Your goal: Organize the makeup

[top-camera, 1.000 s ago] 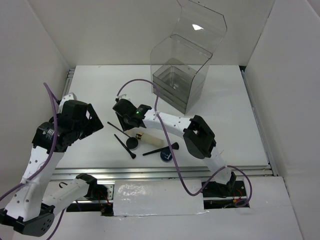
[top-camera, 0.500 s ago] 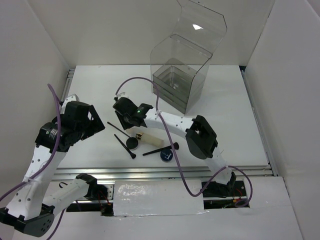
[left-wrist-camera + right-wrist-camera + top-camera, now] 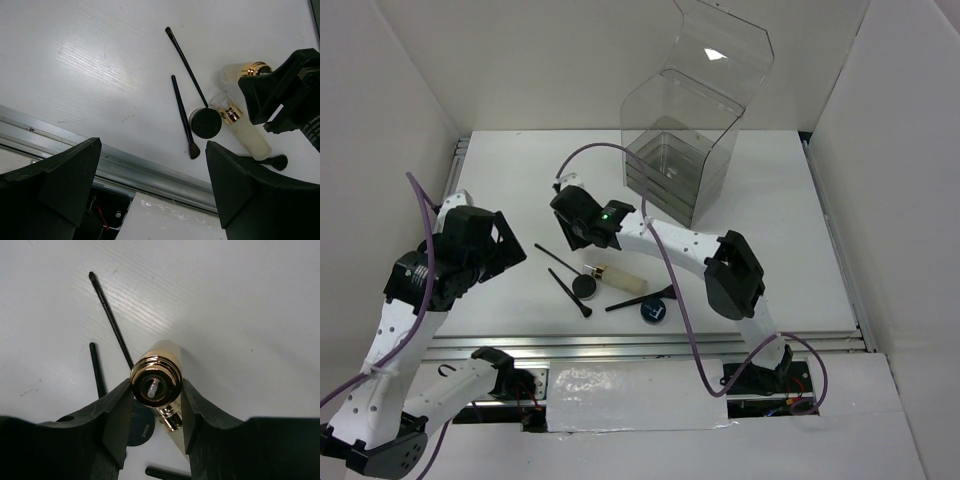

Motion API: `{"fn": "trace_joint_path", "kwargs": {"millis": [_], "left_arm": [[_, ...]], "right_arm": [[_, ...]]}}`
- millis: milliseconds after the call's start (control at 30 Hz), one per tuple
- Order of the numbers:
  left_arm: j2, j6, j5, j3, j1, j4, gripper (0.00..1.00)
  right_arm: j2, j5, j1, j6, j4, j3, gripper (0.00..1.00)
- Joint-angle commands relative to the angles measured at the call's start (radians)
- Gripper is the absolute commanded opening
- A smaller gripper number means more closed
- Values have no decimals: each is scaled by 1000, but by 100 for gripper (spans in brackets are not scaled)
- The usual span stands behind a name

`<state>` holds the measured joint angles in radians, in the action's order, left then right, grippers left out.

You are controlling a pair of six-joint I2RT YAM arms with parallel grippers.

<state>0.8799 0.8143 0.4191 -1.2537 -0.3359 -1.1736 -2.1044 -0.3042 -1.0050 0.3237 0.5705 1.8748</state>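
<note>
My right gripper (image 3: 582, 222) is shut on the small cream bottle with a gold collar (image 3: 155, 381) and holds it end-on above the table; the bottle also shows in the left wrist view (image 3: 243, 73). Below it lie the cream tube with gold collar (image 3: 622, 276), a round dark jar (image 3: 586, 287), a second dark jar (image 3: 653, 311) and three thin black brushes (image 3: 558, 258) (image 3: 570, 294) (image 3: 638, 298). My left gripper (image 3: 508, 250) is open and empty, left of the makeup and above the table's front edge (image 3: 155, 200).
The clear acrylic box with drawers (image 3: 680, 165) stands at the back right of centre with its lid up. A metal rail (image 3: 650, 340) runs along the table's front edge. White walls enclose the left, right and back.
My right gripper has moved up a little with the bottle in it. My left arm has shifted slightly; its gripper stays open.
</note>
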Motion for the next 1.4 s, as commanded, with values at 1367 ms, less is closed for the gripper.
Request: {"fn": "trace_joint_path", "kwargs": {"millis": [1367], "left_arm": [[7,-29,6,2,5,-14,98]], "right_arm": [[-98,-12,529,-84,26,483,0]]}}
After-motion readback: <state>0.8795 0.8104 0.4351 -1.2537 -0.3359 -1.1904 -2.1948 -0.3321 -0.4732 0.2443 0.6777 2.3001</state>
